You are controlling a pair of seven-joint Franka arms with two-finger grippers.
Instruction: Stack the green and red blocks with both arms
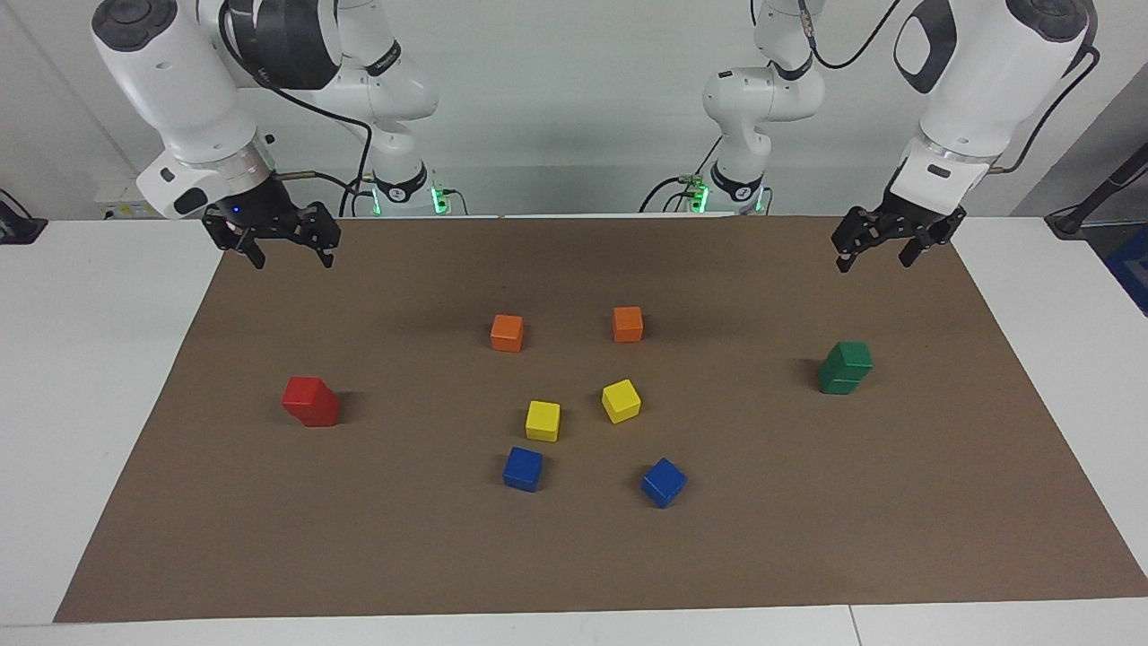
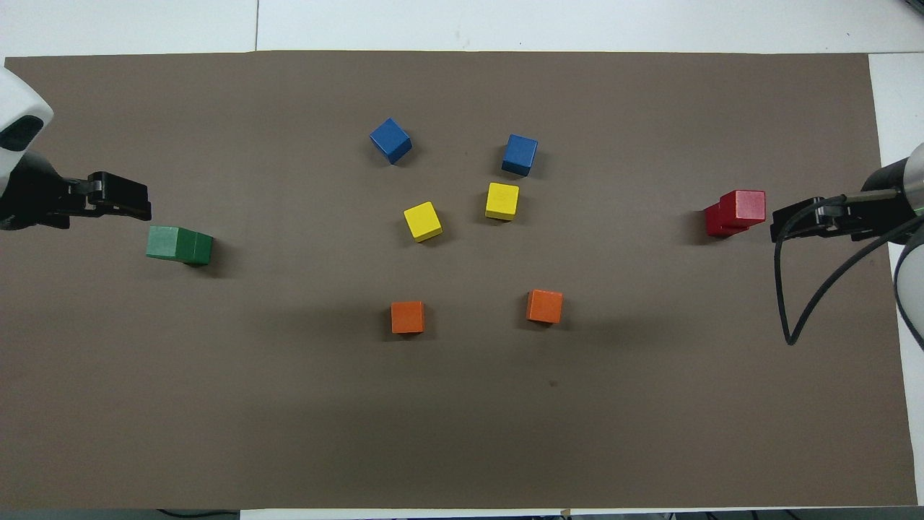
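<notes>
1. Hanging over the brown mat (image 1: 807,538), my left gripper (image 1: 875,250) is spread open, holding nothing; the green stack (image 1: 844,368) of two cubes stands apart from it.
2. My right gripper (image 1: 283,253) hangs open and empty too, with the two-cube red stack (image 1: 310,401) standing clear of its fingers.

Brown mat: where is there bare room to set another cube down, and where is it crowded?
Bare stretches of the mat: the wide strip from the blue cubes to its edge farthest from the robots, the gap between the red stack and the orange cubes, and that between the green stack and the yellow cubes. The centre, with six cubes, is crowded.
</notes>
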